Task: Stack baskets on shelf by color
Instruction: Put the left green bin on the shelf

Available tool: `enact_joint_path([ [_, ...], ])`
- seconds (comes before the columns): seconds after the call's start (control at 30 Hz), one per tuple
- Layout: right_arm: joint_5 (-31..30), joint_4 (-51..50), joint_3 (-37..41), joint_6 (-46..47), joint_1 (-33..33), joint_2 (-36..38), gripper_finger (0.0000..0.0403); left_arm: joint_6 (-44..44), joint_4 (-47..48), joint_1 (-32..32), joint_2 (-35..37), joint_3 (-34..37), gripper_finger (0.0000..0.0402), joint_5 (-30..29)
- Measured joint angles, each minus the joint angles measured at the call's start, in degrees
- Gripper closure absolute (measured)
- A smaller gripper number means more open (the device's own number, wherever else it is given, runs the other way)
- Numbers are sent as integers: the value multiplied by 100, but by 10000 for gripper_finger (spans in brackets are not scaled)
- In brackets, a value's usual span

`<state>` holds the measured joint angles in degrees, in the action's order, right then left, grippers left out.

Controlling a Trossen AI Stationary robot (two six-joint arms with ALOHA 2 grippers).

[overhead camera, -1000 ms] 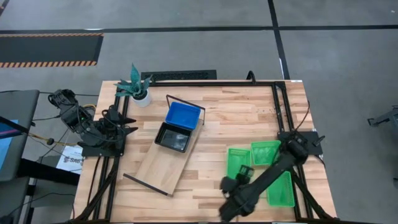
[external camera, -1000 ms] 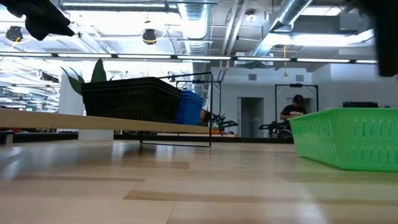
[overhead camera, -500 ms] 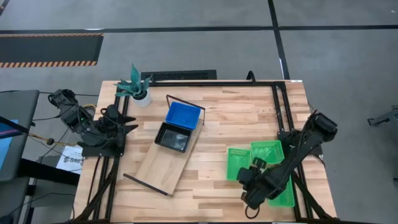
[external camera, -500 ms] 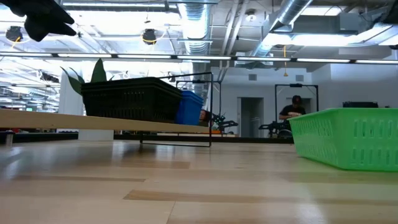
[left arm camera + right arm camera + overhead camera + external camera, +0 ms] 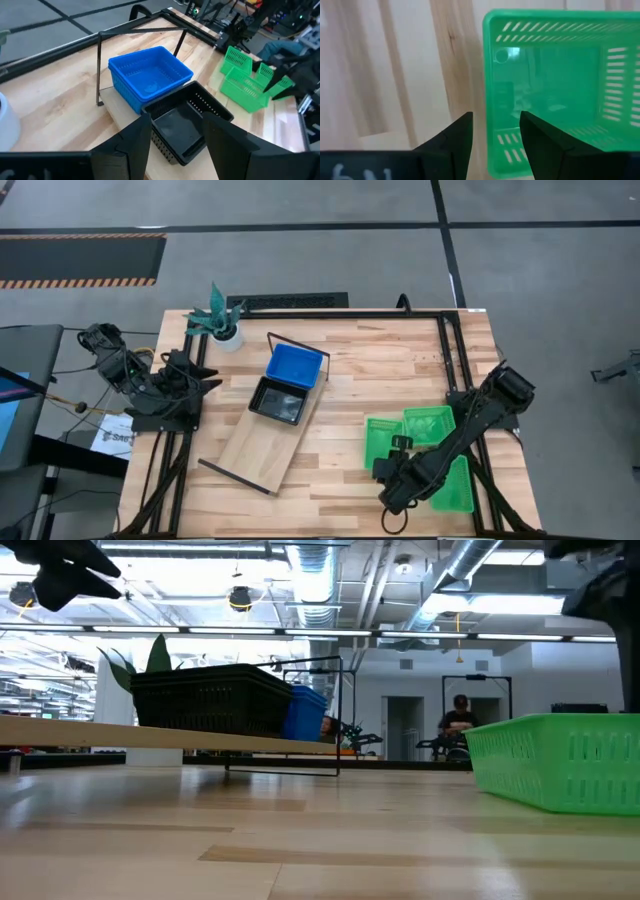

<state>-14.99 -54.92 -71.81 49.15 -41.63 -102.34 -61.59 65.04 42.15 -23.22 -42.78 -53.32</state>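
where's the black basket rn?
High view: the black basket sits on the shelf, near its far end, directly against the blue basket, left of table centre and far from the green baskets on the right.

light: bright, even, cast from ceiling strip lamps (image 5: 300,632) seen in the low view | shadows: soft and faint on the table (image 5: 380,370) | glare: ceiling washed out | blur: green basket (image 5: 555,90) smeared in the right wrist view | focus: near tabletop softened in the low view
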Motion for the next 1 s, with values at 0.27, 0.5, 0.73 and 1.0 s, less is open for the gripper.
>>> enact_joint_path([
  [0.27,-185,59,4,-422,145,-514,226,-271,0,0,2,2,232,11],
  [0.5,-171,603,2,-949,364,-669,277,-274,0,1,0,1,232,52],
  [0.73,-167,564,-200,-1421,384,-497,389,-258,0,0,0,2,232,52],
  [1.0,-1387,-195,-1216,-2985,473,-94,396,-246,2,1,0,1,232,52],
])
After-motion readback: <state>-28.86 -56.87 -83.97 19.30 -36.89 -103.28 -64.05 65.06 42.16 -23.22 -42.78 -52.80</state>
